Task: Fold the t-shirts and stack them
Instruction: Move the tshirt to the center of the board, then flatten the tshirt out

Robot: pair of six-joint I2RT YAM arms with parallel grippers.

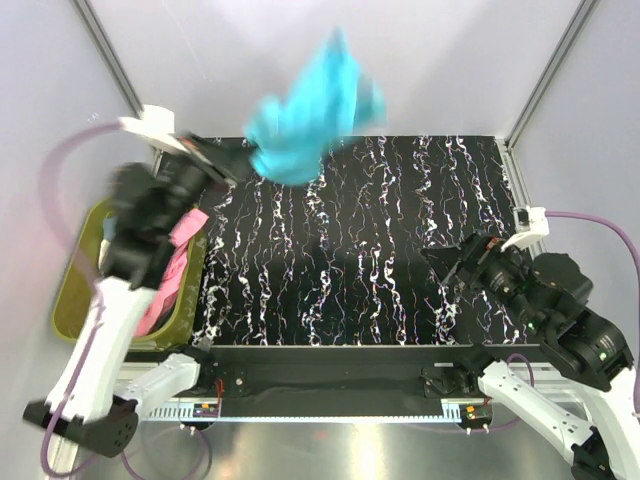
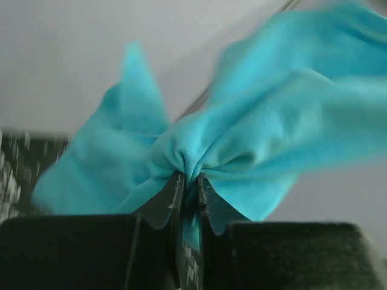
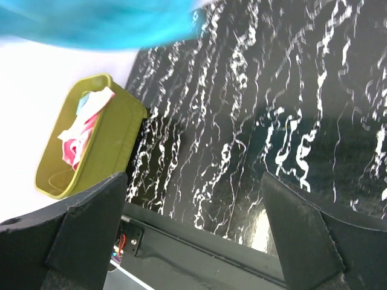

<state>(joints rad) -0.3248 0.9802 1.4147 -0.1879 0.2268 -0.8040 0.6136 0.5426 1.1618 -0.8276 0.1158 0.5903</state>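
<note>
The turquoise t-shirt (image 1: pixel 312 112) hangs bunched in the air above the far left of the black marbled table (image 1: pixel 380 250). My left gripper (image 1: pixel 243 157) is shut on a pinch of it; in the left wrist view the cloth (image 2: pixel 242 121) fans out from between the closed fingers (image 2: pixel 171 199). Its blurred edge shows at the top of the right wrist view (image 3: pixel 97 24). My right gripper (image 1: pixel 448 258) is open and empty, high over the table's right side. A pink shirt (image 1: pixel 170 270) lies in the olive bin (image 1: pixel 75 290).
The olive-green bin (image 3: pixel 91 145) stands off the table's left edge, with pink and white cloth (image 3: pixel 81 121) inside. Metal frame posts (image 1: pixel 545 70) rise at the back corners. The table's front rail (image 1: pixel 330 375) runs between the arm bases.
</note>
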